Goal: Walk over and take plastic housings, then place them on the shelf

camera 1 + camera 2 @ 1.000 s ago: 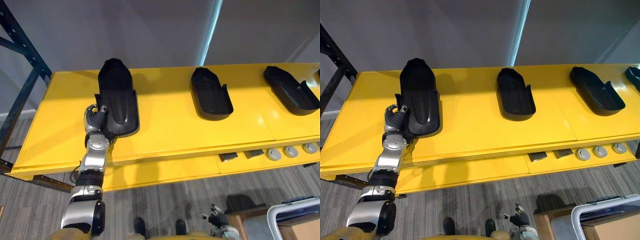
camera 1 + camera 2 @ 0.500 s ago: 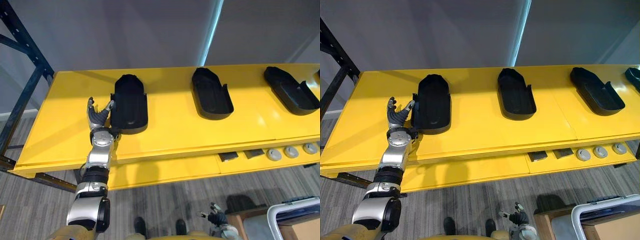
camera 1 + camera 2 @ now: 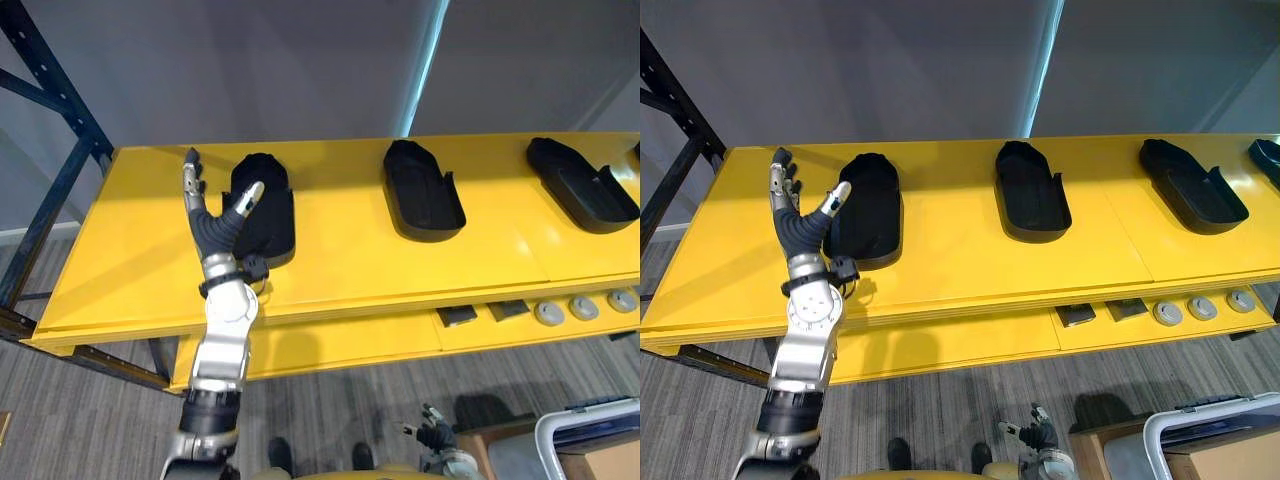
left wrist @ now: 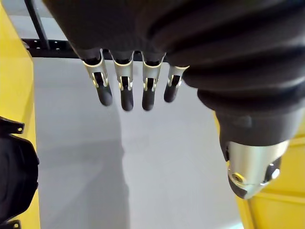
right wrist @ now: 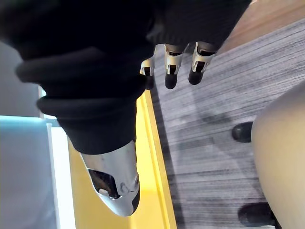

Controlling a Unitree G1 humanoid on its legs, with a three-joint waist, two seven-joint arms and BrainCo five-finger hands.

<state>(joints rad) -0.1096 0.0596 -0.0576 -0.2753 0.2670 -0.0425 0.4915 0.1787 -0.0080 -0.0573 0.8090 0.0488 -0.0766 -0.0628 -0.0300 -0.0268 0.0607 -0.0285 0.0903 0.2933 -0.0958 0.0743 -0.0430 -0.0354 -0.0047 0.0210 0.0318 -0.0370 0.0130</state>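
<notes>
**One housing down, left robot hand released**

A second ago the left robot hand (image 3: 212,228) gripped the near end of the first housing (image 3: 272,215), which was tilted. Half a second ago the piece lay flat with the hand open beside it. Now the hand has risen, fingers straight and spread, holding nothing. Its thumb tip shows in front of the housing, and I cannot tell whether it touches.

The housing rests flat near the left end of the shelf (image 3: 340,265), so I judge this placement finished and another fetch due. The right robot hand (image 3: 435,438) hangs low, fingers relaxed and empty.

The second housing (image 3: 425,190) and third housing (image 3: 585,185) lie further right, well apart. All are matt black plastic, long shells tapered at the far end. Those two show a hollow with raised side walls. The shelf is smooth, glossy yellow.
</notes>
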